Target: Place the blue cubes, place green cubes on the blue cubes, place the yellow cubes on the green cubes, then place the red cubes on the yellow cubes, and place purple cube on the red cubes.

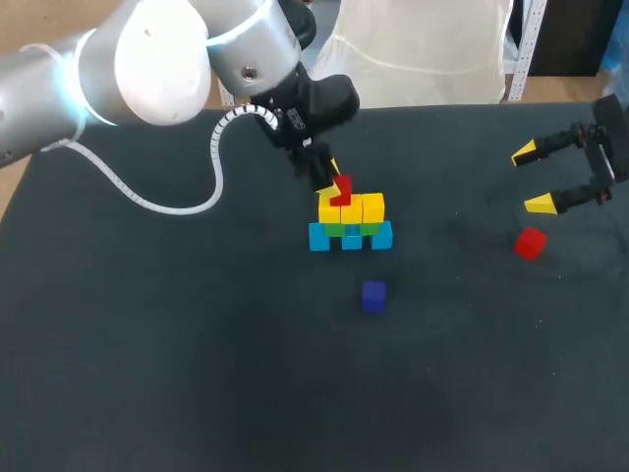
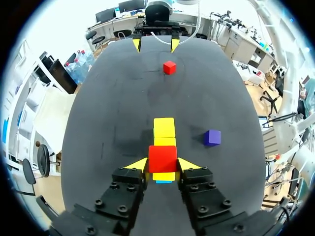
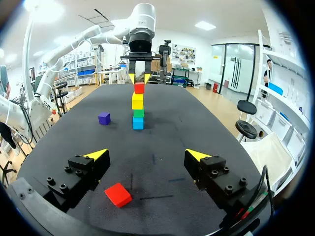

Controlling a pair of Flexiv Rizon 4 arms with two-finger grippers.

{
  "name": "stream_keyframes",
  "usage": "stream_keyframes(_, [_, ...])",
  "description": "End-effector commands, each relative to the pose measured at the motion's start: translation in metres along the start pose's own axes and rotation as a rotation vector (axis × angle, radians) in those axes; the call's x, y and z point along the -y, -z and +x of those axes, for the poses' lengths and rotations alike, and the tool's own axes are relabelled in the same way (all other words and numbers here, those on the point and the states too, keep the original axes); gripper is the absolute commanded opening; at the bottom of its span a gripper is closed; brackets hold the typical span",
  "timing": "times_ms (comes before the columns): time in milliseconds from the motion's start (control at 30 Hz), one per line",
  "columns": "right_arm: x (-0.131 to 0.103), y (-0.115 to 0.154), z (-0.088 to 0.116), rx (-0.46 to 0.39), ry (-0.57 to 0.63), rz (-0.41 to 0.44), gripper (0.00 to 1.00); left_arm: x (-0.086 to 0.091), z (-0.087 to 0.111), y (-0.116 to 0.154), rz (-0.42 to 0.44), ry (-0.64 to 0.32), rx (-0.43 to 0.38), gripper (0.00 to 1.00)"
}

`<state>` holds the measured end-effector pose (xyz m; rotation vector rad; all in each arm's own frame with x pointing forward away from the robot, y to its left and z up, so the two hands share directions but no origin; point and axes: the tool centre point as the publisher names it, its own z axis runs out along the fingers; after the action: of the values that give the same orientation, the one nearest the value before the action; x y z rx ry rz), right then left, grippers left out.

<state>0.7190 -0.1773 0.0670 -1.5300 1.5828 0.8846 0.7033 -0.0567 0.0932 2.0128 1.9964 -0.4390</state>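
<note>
Dark matte table [image 1: 197,393] spreads across the whole scene, and the left arm [image 1: 147,59] sweeps in from the far left corner, white and silver, elbow high and wrist tipped down at the middle of the table, with a coiled white cable [image 1: 177,205] looping off it onto the cloth. The left gripper [image 2: 163,166] points straight at the stack [image 1: 351,221], its yellow tips pinching a red cube [image 2: 162,158] from both sides, right at the top of the yellow layer. Over on the right, the right arm [image 1: 614,138] pokes in from the edge with the right gripper [image 1: 536,179] held level above the table, fingers spread wide and nothing between them. A second, loose red cube [image 3: 118,194] lies flat on the cloth under that gap, touched by neither finger. Now the count: three blue cubes [image 1: 351,238] in a row along the bottom, green cubes [image 1: 337,229] on top of them, two as far as the head view lets me make out, and three yellow cubes [image 1: 352,208] above those. Two red in all, one gripped and one loose. One purple cube [image 1: 373,295] sits alone on the table, near the stack on the side towards the robot.
</note>
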Motion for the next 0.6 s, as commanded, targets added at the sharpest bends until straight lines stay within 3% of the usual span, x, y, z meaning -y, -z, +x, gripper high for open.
stream_keyframes(33, [0.0007, 0.0001, 0.0004, 0.002, 0.001, -0.001, 1.0, -0.0005, 0.0003, -0.0002, -0.001, -0.001, -0.002, 0.15])
stream_keyframes(100, [0.0007, 0.0001, 0.0004, 0.002, 0.001, -0.001, 1.0, -0.0005, 0.0003, -0.0004, -0.001, -0.001, -0.002, 0.24])
stream_keyframes(500, [0.0007, 0.0001, 0.0004, 0.002, 0.001, -0.001, 1.0, -0.0007, 0.0007, -0.0007, 0.0, -0.001, -0.006, 0.47])
stream_keyframes(600, [0.0007, 0.0001, 0.0004, 0.002, 0.001, -0.001, 1.0, -0.0009, 0.0009, -0.0004, -0.001, 0.001, -0.004, 0.72])
